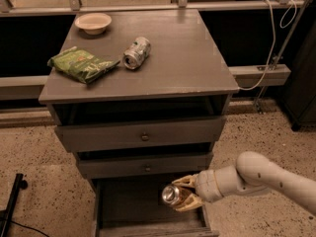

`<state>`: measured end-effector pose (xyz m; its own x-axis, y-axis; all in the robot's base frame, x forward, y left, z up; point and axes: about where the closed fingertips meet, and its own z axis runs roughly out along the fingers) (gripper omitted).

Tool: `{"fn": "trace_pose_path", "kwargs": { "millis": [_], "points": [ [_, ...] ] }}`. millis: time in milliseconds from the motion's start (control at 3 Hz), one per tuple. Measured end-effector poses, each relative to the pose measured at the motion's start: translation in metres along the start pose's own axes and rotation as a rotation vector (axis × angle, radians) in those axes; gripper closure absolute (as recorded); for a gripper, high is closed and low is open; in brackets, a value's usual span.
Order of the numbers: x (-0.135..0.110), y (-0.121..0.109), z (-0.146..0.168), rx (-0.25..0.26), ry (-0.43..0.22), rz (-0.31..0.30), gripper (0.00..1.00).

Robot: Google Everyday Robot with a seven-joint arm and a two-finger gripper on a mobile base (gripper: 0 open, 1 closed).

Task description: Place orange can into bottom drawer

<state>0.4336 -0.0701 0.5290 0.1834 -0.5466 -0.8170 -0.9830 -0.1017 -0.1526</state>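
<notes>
Dim overhead lighting. The cabinet top point(192, 58) shows a soft sheen; the drawer recesses are black. The gripper point(183, 193), over the shadowed bottom drawer point(126, 204), clasps the orange can point(171, 194), whose top glints.

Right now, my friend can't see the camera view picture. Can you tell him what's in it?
The robot's end effector holds the orange can over the open bottom drawer of a grey cabinet. On the cabinet top sit a pale bowl, a green snack bag and a silver can lying on its side.
</notes>
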Motion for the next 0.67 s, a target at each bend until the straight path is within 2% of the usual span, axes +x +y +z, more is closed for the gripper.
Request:
{"fn": "trace_pose_path", "kwargs": {
  "millis": [333,667],
  "points": [
    [0.053,0.012,0.037,0.053,-0.065,0.041,1.00],
    [0.060,0.024,0.054,0.035,-0.097,0.068,1.00]
  ]
}}
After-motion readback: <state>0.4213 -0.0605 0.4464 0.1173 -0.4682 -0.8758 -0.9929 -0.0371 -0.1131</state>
